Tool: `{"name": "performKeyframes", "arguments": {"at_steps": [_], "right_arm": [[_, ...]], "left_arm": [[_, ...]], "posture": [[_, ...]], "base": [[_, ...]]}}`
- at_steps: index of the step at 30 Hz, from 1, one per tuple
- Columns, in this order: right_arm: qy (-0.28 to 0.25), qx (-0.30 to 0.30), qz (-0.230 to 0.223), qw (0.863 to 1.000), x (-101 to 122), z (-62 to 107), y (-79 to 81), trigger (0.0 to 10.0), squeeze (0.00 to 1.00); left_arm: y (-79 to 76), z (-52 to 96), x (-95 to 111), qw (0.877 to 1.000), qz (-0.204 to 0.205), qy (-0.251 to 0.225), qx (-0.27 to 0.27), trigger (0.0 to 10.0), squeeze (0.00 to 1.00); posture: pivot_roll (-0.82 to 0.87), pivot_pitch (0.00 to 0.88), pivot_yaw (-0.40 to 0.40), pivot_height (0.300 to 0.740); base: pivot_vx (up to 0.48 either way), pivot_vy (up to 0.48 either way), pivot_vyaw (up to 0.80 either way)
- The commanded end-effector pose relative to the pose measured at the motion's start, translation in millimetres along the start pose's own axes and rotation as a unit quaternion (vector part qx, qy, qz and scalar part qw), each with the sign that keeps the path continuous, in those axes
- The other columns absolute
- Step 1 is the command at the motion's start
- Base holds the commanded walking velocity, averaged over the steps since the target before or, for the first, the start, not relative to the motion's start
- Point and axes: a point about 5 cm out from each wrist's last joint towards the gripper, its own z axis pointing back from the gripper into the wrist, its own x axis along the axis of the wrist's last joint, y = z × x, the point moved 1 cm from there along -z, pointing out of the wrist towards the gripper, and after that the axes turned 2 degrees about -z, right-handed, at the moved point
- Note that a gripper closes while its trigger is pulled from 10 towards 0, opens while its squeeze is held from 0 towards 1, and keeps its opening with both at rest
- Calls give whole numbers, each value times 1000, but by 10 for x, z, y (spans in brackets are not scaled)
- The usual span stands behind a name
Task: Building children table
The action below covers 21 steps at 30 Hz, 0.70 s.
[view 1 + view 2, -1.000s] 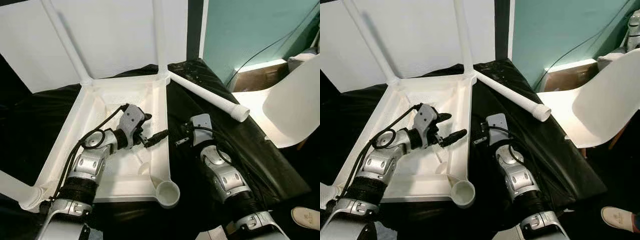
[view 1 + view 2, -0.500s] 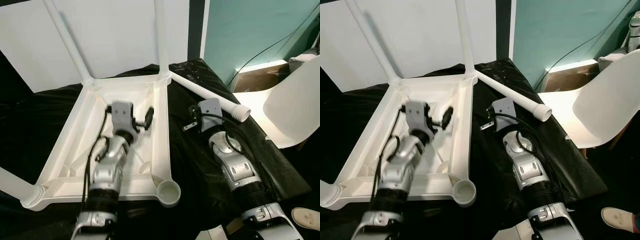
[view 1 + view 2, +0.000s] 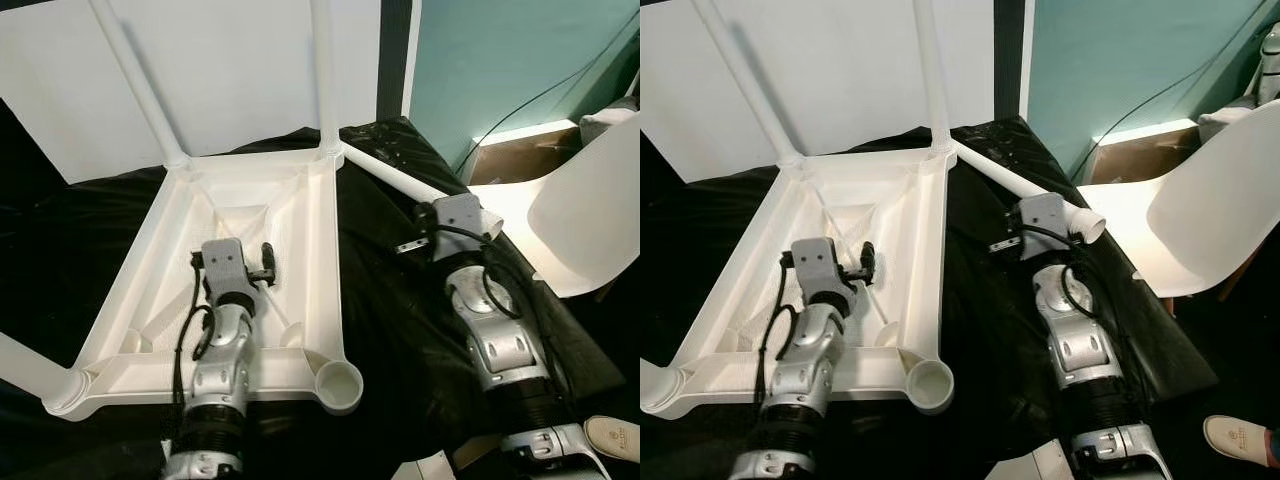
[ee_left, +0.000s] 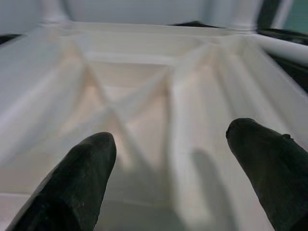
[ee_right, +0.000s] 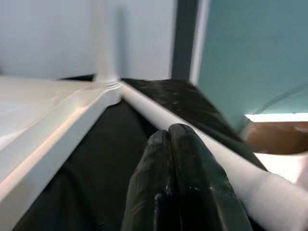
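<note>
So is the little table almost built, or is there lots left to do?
Almost built, it seems. The white table lies upside down with three legs standing in its corners. One loose leg lies on the black cloth, with the right gripper, shut, just beside it. The left gripper hovers open over the underside. The near corner socket is empty.

My two arms are silver, and the fingers (image 4: 72, 187) of my left gripper (image 4: 171, 180) are matt black, as are the fingers (image 5: 185, 178) of my right gripper (image 5: 168, 139). The upturned table top (image 3: 322, 250) in front of me is plain white with a faint cream tint in its ribbed underside, and its legs (image 3: 135, 85) are white too. A loose leg (image 3: 1040, 195) is white as well. The cloth (image 3: 390, 310) underneath is glossy black. The wall (image 3: 500, 60) to my right is teal, the chair (image 3: 1210, 220) white.
</note>
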Motion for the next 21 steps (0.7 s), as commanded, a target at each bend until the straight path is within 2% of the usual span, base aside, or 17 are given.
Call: {"name": "performKeyframes", "arguments": {"at_steps": [1, 8, 9, 10, 11, 14, 15, 16, 17, 18, 21], "right_arm": [[8, -18, -14, 1000, -36, 28, -99, 10000, 0], [-1, -42, -34, 999, -20, 69, -228, 10000, 0], [-2, -44, -32, 999, -18, 86, -246, 10000, 129], [-2, -44, -29, 999, -19, 93, -254, 10000, 129], [-1, -46, -23, 999, -27, 109, -274, 10000, 506], [-1, -48, -19, 999, -32, 120, -289, 10000, 506], [1, -46, 0, 999, -51, 138, -310, 10000, 1000], [6, -43, 43, 998, -91, 158, -335, 10000, 1000], [11, -41, 62, 997, -115, 161, -339, 10000, 1000], [20, -39, 77, 996, -148, 163, -340, 10000, 957], [30, -37, 90, 995, -186, 166, -342, 10000, 957]], "left_arm": [[-14, 31, -5, 1000, -11, -6, -9, 10000, 0], [-23, 75, -42, 1000, -24, -7, -2, 10000, 0], [1, 79, -46, 1000, -29, -7, 4, 10000, 0], [10, 80, -47, 999, -30, -8, 6, 10000, 0], [27, 80, -43, 999, -31, -9, 9, 10000, 0], [37, 82, -42, 999, -32, -10, 10, 10000, 0], [47, 81, -42, 999, -33, -11, 12, 10000, 0], [50, 76, -45, 999, -36, -11, 11, 10000, 0], [41, 73, -44, 999, -38, -11, 8, 10000, 0], [22, 71, -44, 999, -41, -11, 3, 10000, 0], [-1, 71, -43, 999, -45, -12, -3, 10000, 0]], "posture": [[-104, 0, 98, 740], [-110, 0, 96, 740], [-110, 0, 93, 740], [-110, 0, 93, 740], [-111, 0, 92, 740], [-111, 0, 92, 740], [-113, 0, 93, 740], [-114, 0, 95, 740], [-114, 0, 96, 740], [-114, 0, 96, 740], [-114, 0, 96, 740]], "base": [[0, 0, 0], [0, 0, 0], [0, 0, 0], [0, 0, 0], [0, 0, 0], [0, 0, 0], [0, 0, 0], [0, 0, 0], [0, 0, 0], [0, 0, 0], [0, 0, 0]]}}
